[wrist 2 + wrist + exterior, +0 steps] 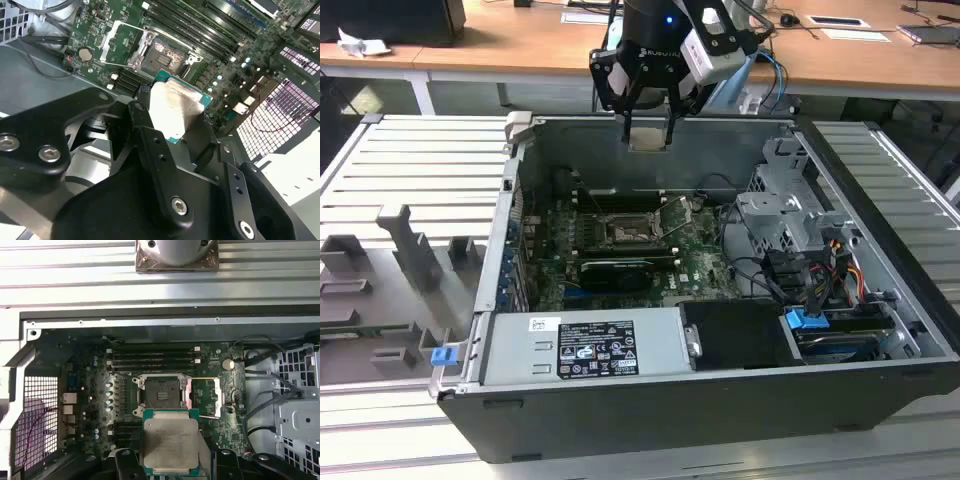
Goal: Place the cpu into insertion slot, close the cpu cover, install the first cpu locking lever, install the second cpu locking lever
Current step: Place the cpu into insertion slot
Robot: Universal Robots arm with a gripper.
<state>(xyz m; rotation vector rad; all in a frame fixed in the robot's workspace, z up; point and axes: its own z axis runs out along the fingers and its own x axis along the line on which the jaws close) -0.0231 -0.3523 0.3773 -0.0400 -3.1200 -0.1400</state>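
Silver-grey flat square cpu (170, 442), green at its edges, is clamped level between the fingers of my black claw (648, 131), in the air above the uncovered square dark insertion slot (160, 391), which sits on a green motherboard (227, 429) inside an open dark grey computer case (620, 410) on a ribbed metal table (410, 170), wooden desks (520, 40) beyond.

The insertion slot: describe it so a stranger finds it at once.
Inside the open black computer case lies a green motherboard. Near its middle sits the dark insertion slot with a metal rim, square where the neighbouring black memory slots are long.
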